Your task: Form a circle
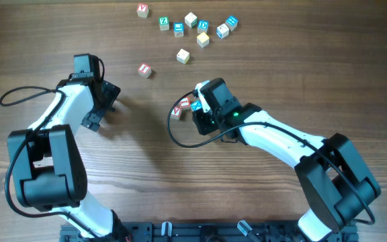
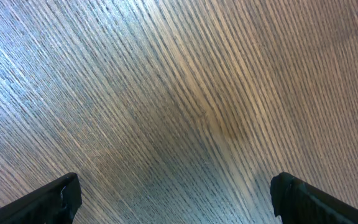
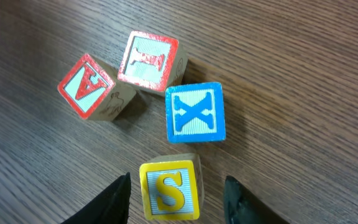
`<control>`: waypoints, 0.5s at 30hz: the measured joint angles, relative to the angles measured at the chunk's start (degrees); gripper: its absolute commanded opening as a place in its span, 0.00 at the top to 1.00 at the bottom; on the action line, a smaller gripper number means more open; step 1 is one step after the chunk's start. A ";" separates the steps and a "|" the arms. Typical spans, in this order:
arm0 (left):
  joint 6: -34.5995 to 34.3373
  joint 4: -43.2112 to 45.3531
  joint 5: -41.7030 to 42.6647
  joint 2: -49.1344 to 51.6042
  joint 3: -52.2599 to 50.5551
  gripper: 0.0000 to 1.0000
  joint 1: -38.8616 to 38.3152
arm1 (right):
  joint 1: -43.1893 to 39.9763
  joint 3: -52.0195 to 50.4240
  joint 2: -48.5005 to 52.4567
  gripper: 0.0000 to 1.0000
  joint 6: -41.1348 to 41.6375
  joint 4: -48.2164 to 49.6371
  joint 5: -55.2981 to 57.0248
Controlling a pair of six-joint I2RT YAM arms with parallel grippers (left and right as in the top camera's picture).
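Four small lettered cubes curve in a loose arc, the circle at this moment. They are a red A cube [image 3: 87, 86], a second red cube [image 3: 148, 59], a blue X cube [image 3: 194, 113] and a yellow S cube [image 3: 168, 190]. My right gripper [image 3: 176, 186] is open, one finger on each side of the yellow S cube with a gap on both sides. From overhead the group [image 1: 185, 106] lies at the tip of the right gripper [image 1: 203, 113]. My left gripper [image 2: 176, 196] is open over bare wood, at the left of the table [image 1: 103, 104].
Loose cubes lie scattered at the back: a red one [image 1: 142, 10], a green one [image 1: 164, 23], several blue ones around [image 1: 222, 31], and pale ones [image 1: 183, 56]. A lone red cube [image 1: 144, 70] sits between the arms. A black cable [image 1: 180, 138] loops beside the right arm.
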 measured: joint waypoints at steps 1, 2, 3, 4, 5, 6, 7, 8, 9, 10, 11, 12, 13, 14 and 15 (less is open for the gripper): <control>0.00 0.00 0.00 0.00 0.00 0.00 0.00 | 0.00 0.00 0.00 0.45 -0.50 -0.31 -0.35; 0.00 0.00 0.00 0.00 0.00 0.00 0.00 | 0.00 0.00 0.00 0.46 -0.94 -0.35 -0.87; -0.02 0.00 0.00 0.00 0.00 0.00 0.00 | 0.00 0.00 0.00 0.46 -1.20 -0.35 -1.31; 0.00 0.00 0.00 0.00 0.00 0.00 0.00 | 0.00 0.00 0.00 0.46 -1.60 -0.35 -1.55; 0.00 0.00 0.00 0.00 0.00 0.00 0.00 | 0.00 0.00 0.00 0.46 -1.99 -0.37 -2.05; 0.00 0.00 0.00 0.00 0.00 0.00 0.00 | 0.00 0.00 0.00 0.46 -2.32 -0.55 -2.12; -0.02 0.00 0.00 0.00 0.00 0.00 0.00 | 0.00 0.00 0.00 0.46 -2.60 -0.98 -2.27; 0.00 0.00 0.00 0.00 0.00 0.00 0.00 | 0.00 0.00 0.00 0.46 -2.78 -1.16 -2.29; 0.00 0.00 0.00 0.00 0.00 0.00 0.00 | 0.00 0.00 0.00 0.46 -2.80 -1.16 -2.38; 0.00 0.00 0.00 0.00 0.00 0.00 0.00 | 0.00 0.00 0.00 0.46 -2.80 -1.18 -2.45; 0.00 0.00 0.00 0.00 0.00 0.00 0.00 | 0.00 0.00 0.00 0.46 -2.80 -1.18 -2.47; 0.00 0.00 0.00 0.00 0.00 0.00 0.00 | 0.00 0.00 0.00 0.46 -2.80 -1.20 -2.47; 0.00 0.00 0.00 0.00 0.00 0.00 0.00 | 0.00 0.00 0.00 0.46 -2.80 -1.22 -2.47; 0.00 0.00 0.00 0.00 0.00 0.00 0.00 | 0.00 0.00 0.00 0.46 -2.80 -1.20 -2.47; 0.00 0.00 0.00 0.00 0.00 0.00 0.00 | 0.00 0.00 0.00 0.46 -2.80 -1.20 -2.47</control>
